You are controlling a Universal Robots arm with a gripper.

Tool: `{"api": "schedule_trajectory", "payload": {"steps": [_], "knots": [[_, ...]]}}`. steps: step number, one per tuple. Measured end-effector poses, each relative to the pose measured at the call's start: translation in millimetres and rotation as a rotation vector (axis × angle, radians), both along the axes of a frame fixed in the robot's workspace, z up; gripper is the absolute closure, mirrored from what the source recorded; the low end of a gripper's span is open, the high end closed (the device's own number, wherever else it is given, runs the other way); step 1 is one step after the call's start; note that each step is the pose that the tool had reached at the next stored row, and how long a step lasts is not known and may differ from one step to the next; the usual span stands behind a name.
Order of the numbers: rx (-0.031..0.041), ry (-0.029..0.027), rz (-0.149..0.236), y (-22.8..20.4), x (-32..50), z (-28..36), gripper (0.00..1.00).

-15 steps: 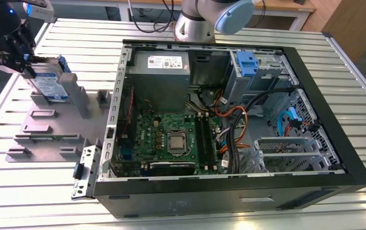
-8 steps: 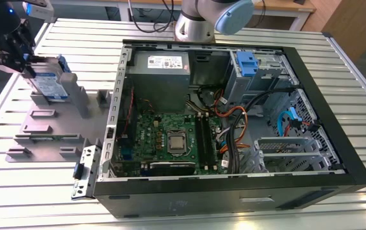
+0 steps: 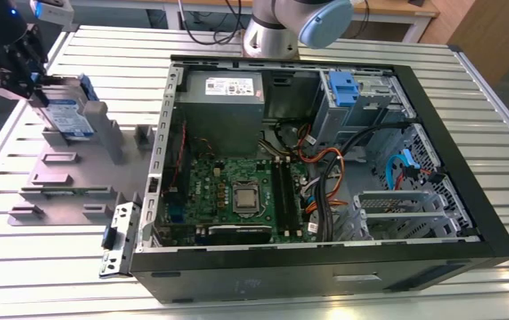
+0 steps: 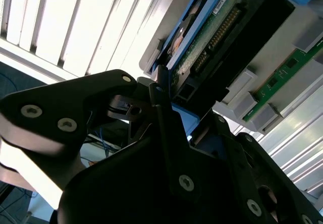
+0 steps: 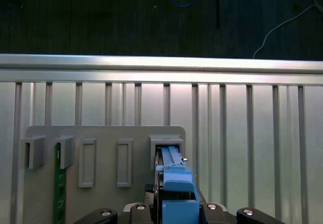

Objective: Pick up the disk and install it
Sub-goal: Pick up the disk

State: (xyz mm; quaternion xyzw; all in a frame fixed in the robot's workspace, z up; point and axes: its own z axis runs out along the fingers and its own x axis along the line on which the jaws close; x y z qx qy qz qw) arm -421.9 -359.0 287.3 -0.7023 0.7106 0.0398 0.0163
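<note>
Your gripper (image 4: 176, 105) is clamped across the upper end of the disk (image 3: 65, 110). The disk stands on edge in a slot of the grey holder (image 3: 59, 181), its long axis running down from the jaws. Farther off, toward the exterior view's right, the computer case (image 3: 281, 283) lies open.
</note>
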Motion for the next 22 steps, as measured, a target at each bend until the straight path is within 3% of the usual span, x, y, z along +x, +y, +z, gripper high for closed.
{"api": "schedule_trajectory", "payload": {"steps": [22], "knots": [[0.0001, -0.0003, 0.000, 0.0, 0.0, 12.5, 0.63]]}}
